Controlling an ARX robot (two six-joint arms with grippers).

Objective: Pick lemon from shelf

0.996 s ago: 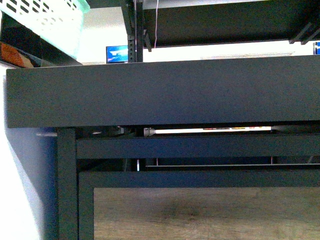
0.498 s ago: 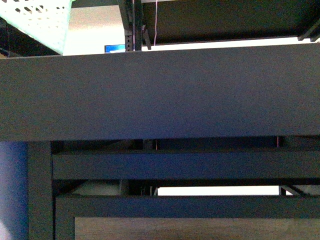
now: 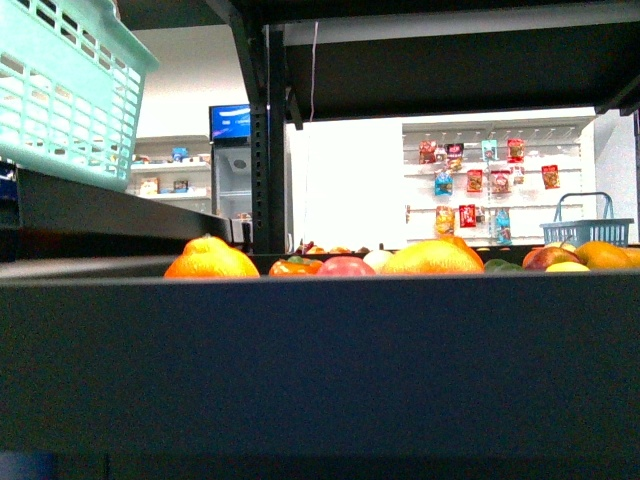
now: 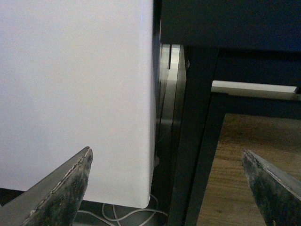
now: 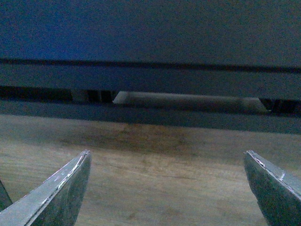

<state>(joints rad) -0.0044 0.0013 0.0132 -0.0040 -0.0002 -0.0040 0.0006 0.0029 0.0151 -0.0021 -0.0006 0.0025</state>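
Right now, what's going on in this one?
The robot faces the black shelf, its front camera peering just over a tray's front edge at fruit: an orange, red pieces, and a yellow fruit that may be the lemon. Neither arm shows there. The left gripper and right gripper both hang low by the shelf's frame and the wood floor, fingers open and empty. Nothing is grasped yet.

front camera level with shelf (image 3: 320, 360) edge; wrist cameras face beneath it.

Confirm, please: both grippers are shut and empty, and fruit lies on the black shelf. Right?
Not shut: the left gripper and the right gripper are open, as both wrist views show. They are empty, and fruit does lie on the shelf.
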